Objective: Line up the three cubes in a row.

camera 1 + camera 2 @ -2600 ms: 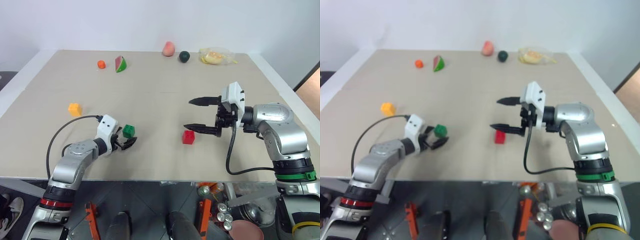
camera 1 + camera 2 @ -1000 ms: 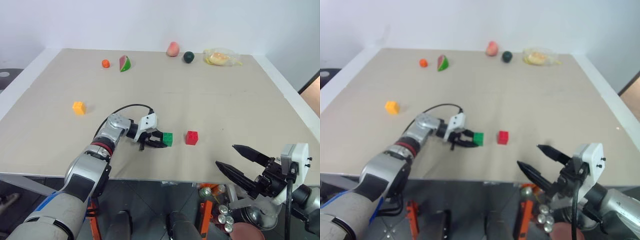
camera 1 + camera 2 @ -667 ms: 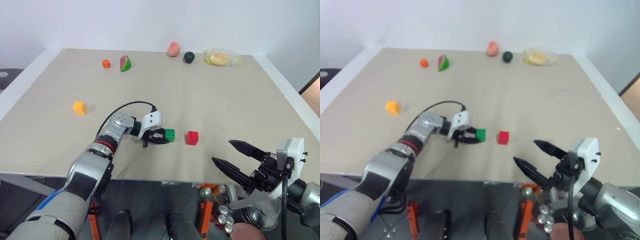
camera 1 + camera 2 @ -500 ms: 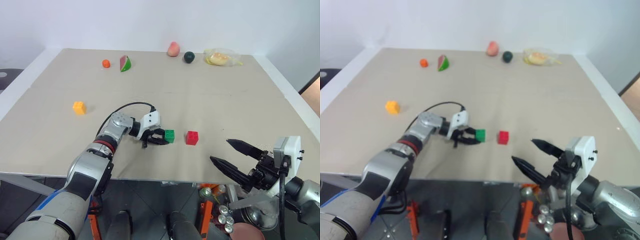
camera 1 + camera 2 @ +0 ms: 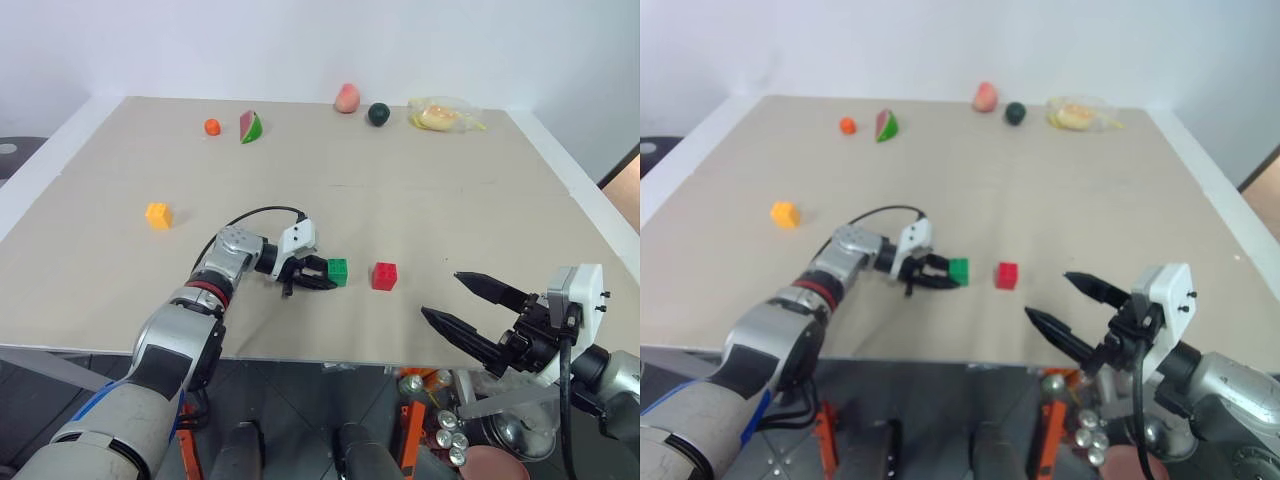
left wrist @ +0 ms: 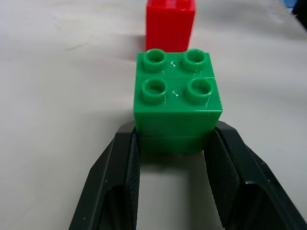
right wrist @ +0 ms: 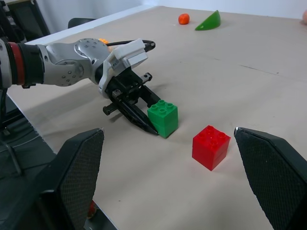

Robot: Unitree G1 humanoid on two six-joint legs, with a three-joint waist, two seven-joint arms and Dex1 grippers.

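Note:
The green cube (image 5: 338, 271) rests on the table with my left gripper (image 5: 322, 276) shut on its lower part; in the left wrist view both black fingers (image 6: 125, 172) press the sides of the green cube (image 6: 175, 103). The red cube (image 5: 384, 276) stands a short gap to its right, apart from it. Far to the left lies the yellow-orange cube (image 5: 157, 215), alone. My right gripper (image 5: 460, 303) hangs open and empty past the table's front edge, right of the red cube (image 7: 210, 146).
Along the table's back edge lie a small orange fruit (image 5: 212, 127), a watermelon slice (image 5: 247, 127), a peach (image 5: 346, 98), a dark round fruit (image 5: 378, 114) and a clear bag of yellow food (image 5: 440, 115). The table's front edge (image 5: 330, 362) runs close below the cubes.
My left gripper brought the green cube from the left to just beside the red cube, then held still. The right arm drew back from the red cube to the front edge.

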